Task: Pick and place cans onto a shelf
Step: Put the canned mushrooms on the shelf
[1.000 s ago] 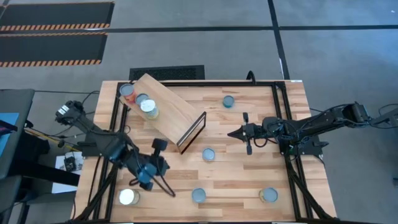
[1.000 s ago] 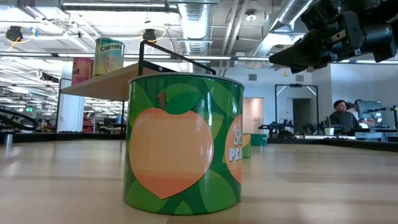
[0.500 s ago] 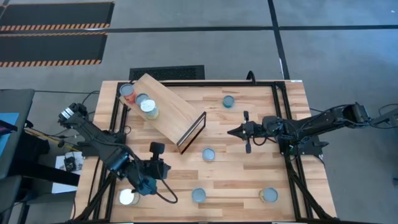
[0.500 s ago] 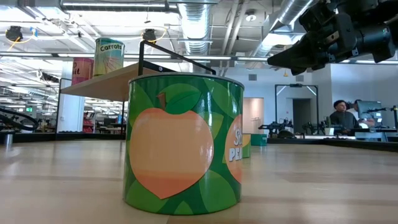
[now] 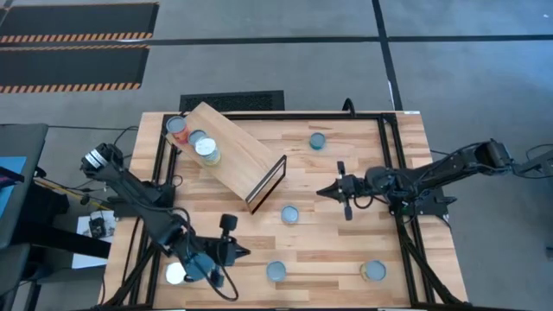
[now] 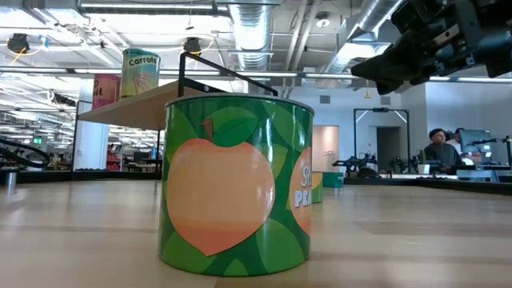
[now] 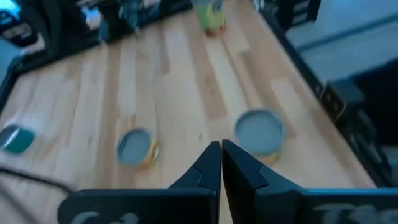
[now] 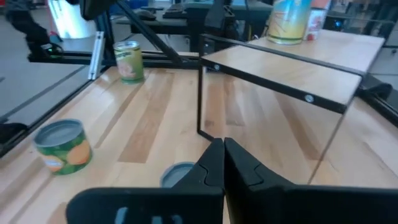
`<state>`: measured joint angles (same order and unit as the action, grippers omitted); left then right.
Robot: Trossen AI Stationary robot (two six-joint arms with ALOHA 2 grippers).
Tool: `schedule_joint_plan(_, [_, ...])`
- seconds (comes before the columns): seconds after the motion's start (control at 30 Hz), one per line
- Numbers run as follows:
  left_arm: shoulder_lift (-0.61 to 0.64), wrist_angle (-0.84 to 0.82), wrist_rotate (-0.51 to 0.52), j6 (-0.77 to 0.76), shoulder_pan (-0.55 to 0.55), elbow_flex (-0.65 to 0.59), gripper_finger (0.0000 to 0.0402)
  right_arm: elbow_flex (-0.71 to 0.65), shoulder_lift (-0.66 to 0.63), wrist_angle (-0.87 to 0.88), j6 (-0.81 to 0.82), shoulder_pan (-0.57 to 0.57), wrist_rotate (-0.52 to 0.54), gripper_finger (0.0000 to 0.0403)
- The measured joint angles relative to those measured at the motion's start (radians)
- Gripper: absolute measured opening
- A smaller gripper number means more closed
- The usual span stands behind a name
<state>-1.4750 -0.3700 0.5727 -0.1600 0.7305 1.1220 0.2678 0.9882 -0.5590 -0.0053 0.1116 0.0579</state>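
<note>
The shelf [image 5: 232, 157] stands at the far left and carries three cans [image 5: 197, 139]. It also shows in the right wrist view [image 8: 292, 71] and the low view [image 6: 148, 106]. Several more cans stand on the table: a teal one [image 5: 318, 141], one in the middle [image 5: 289, 214], a green peach can [image 5: 276, 271] that fills the low view [image 6: 236, 184], a yellow-green one [image 5: 374, 272] and a white-lidded one [image 5: 177, 273]. My left gripper [image 5: 239, 252] is shut and empty, left of the peach can [image 7: 258, 130]. My right gripper [image 5: 321, 191] is shut and empty, above the table right of the middle can [image 8: 179, 175].
Black frame rails [image 5: 390, 164] run along the table's left, right and far sides. The shelf's dark-edged end panel [image 5: 268, 183] faces the middle of the table. Bare wood lies between the scattered cans. A person [image 6: 438, 148] sits far off in the room.
My left arm has swung toward the table's near edge, and its gripper now points toward the right edge, at the peach can. My right gripper has shifted slightly toward the near edge. No can has moved.
</note>
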Motion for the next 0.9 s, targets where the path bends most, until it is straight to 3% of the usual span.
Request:
schedule_joint_plan(0.13, [0.000, 0.236, 0.010, 0.058, -0.006, -0.090, 0.0001, 0.000, 0.000, -0.005, -0.010, 0.006, 0.059, 0.0014])
schedule_joint_plan(0.4, [-0.032, 0.370, 0.041, 0.079, -0.034, -0.131, 0.0000, 0.000, 0.000, -0.001, 0.013, 0.008, 0.074, 0.0015])
schedule_joint_plan(0.7, [-0.280, 0.319, 0.015, 0.170, -0.048, 0.062, 0.0000, 0.000, 0.000, 0.003, 0.016, 0.055, 0.074, 0.0014])
schedule_joint_plan(0.9, [-0.359, 0.246, 0.019, 0.095, -0.087, 0.154, 0.0000, 0.000, 0.000, 0.008, 0.024, 0.078, 0.074, 0.0012])
